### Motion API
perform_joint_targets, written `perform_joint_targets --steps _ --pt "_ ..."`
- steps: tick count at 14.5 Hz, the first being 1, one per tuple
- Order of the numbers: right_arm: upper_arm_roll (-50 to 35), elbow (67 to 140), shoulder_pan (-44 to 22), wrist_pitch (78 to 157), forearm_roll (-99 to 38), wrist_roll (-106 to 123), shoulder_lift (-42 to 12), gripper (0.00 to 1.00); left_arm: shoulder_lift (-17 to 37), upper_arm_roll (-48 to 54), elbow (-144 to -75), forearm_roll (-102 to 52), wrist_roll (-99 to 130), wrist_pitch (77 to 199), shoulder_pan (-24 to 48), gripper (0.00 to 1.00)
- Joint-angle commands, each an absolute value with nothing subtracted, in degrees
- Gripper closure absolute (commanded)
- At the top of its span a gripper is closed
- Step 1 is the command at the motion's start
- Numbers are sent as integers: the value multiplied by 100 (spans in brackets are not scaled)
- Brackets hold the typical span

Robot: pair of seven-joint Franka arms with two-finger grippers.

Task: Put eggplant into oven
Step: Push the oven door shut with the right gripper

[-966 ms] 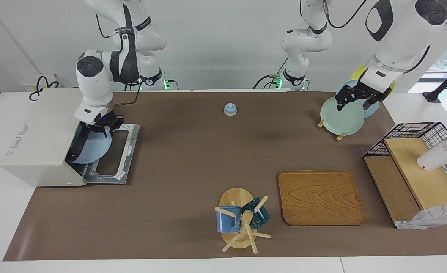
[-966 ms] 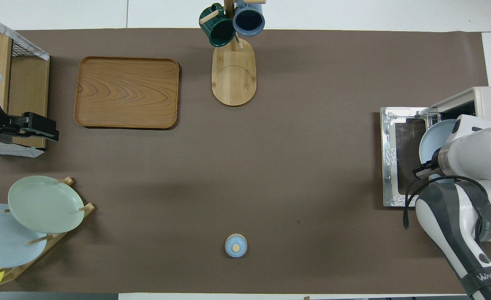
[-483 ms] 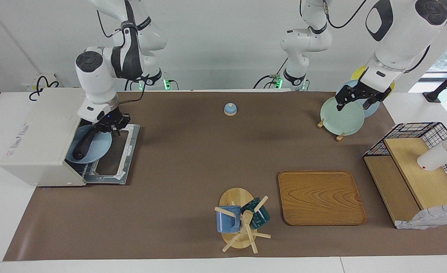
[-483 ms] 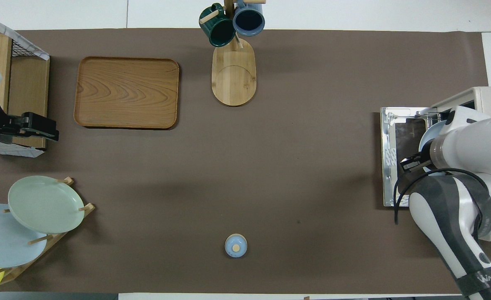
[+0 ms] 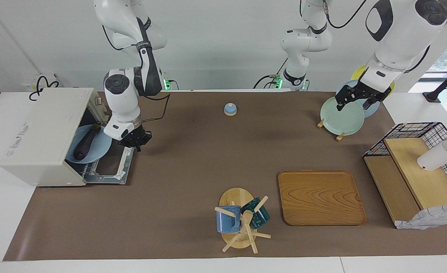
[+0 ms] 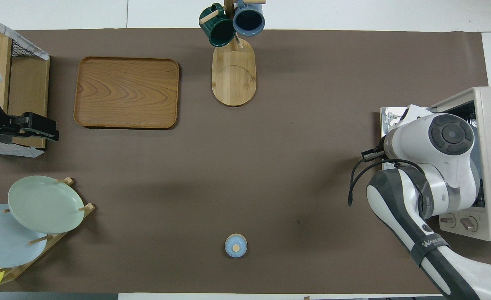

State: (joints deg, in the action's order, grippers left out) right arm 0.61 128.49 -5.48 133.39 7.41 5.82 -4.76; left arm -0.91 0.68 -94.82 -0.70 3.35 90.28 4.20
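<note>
The glossy dark eggplant [image 5: 85, 144] lies on a pale blue plate [image 5: 98, 151] at the mouth of the boxy cream oven [image 5: 41, 136], whose door [image 5: 119, 167] is folded flat onto the worktop [image 5: 185, 159] at the right arm's end. The right tool [image 5: 134, 143] hangs over the door's outer edge, apart from the eggplant and holding nothing; how wide it stands I cannot tell. The left tool [image 5: 354, 101] waits near a matte green plate [image 5: 341, 115] in a wooden rack, wide open. A smooth brown mat covers the worktop, broadly open in the middle around a small blue knobbed lid [image 5: 230, 109]. A grained wooden tray [image 5: 320, 197] lies farther out.
</note>
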Motion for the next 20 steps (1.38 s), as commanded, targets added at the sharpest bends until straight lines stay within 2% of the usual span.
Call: perform_joint_targets --steps 1,10,14,20 --pt "44 12972 -370 13455 659 589 -519 100 -167 123 -9510 9 343 9000 360 0" --pt "44 13298 -211 13780 659 598 -448 100 -167 123 -9510 17 343 9000 360 0" --pt "35 13237 -246 14027 659 589 -703 100 -167 123 -9510 9 343 9000 360 0" --pt "44 13132 -281 13879 965 641 -721 100 -167 123 -9510 9 343 9000 360 0"
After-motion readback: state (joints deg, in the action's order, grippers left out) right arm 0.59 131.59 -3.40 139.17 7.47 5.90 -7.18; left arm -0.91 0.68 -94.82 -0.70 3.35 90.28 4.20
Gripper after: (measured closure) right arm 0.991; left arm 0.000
